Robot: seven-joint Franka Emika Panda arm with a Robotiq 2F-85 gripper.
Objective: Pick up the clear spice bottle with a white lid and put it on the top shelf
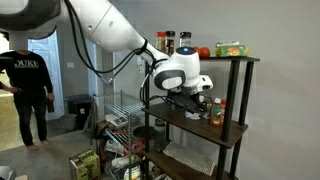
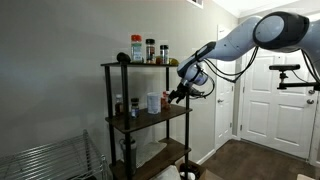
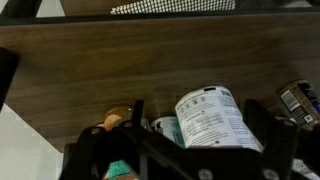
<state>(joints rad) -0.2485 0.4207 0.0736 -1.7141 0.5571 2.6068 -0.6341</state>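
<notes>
Dark-brown middle shelf (image 3: 100, 60), white canister (image 3: 215, 120), clear spice bottle (image 1: 217, 110)

In an exterior view, white block letters that look like "DUKE" stand across the chest of a person's dark shirt (image 1: 30, 64). In the wrist view, the white canister (image 3: 215, 120) on the brown middle shelf carries a label of fine printed lines. These are too small to read, as is the print on the dark jar (image 3: 298, 100) beside it.
</notes>
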